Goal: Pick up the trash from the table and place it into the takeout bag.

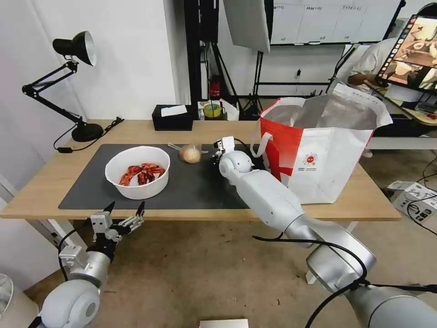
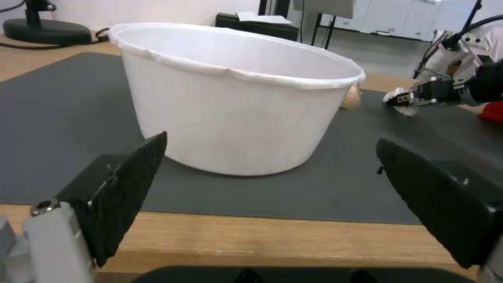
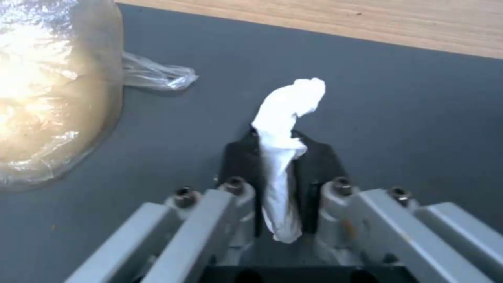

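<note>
**Right claw pinches the tissue on the mat; left claw waits wide open before the bowl**

The right claw is down over the dark grey mat on the light wood desk, its two black pads closed tight on a small crumpled white tissue. The tissue is squeezed between the pads and its twisted end sticks out past the fingertips, just above the mat. Just beside this claw, towards the bowl's side, lies the clear bag with a tan lump, resting on the mat with its knotted plastic tail pointing at the tissue but apart from it. On the claw's other side, near the right arm, stands the white-and-red takeout bag, upright on the desk with its foil-lined mouth open.

The left claw hangs at the near edge of the desk, just above its surface, with its jaws spread wide and nothing between them. Straight ahead of it, on the mat, sits the white round bowl, holding red crayfish shells. Bowl and left claw are apart.

Farther off, at the desk's back edge, are a black tissue box and a black desk lamp.
</note>
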Robot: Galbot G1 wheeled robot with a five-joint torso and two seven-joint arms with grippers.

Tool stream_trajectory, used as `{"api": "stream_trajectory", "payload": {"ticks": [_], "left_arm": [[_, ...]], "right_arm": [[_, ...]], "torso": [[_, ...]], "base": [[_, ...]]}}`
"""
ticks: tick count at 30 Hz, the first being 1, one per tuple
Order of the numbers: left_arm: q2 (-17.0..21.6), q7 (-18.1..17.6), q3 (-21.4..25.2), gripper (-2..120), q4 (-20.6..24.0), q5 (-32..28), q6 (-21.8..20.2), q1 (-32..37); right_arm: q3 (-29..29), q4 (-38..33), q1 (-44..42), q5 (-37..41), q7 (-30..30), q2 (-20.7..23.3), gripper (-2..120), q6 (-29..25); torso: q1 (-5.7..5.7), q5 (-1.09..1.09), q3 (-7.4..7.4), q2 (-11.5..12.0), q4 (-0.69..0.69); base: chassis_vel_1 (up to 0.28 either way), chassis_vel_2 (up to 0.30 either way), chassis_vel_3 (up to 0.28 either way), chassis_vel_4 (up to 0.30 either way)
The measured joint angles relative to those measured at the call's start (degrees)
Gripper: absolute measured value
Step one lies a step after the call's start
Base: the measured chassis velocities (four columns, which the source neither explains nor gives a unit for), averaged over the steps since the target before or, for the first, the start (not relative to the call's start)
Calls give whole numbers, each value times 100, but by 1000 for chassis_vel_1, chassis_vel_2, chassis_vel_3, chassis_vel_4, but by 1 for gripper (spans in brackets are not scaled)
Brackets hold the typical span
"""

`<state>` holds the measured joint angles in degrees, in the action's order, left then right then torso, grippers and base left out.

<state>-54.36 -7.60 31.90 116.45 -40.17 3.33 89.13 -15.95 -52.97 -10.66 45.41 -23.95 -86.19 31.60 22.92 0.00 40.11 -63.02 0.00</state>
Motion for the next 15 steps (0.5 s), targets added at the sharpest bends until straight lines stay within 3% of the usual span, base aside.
{"api": "stream_trajectory", "payload": {"ticks": [4,15], "left_arm": [[6,0,3,100,4,-7,1,8],[22,0,25,100,50,-27,4,26]], "right_arm": [[1,-35,-36,0,-15,1,0,-2],[32,-282,-116,5,-72,116,0,-66]], "torso": [[0,0,0,0,0],[0,0,0,0,1]], "base": [[0,0,0,0],[0,0,0,0]]}}
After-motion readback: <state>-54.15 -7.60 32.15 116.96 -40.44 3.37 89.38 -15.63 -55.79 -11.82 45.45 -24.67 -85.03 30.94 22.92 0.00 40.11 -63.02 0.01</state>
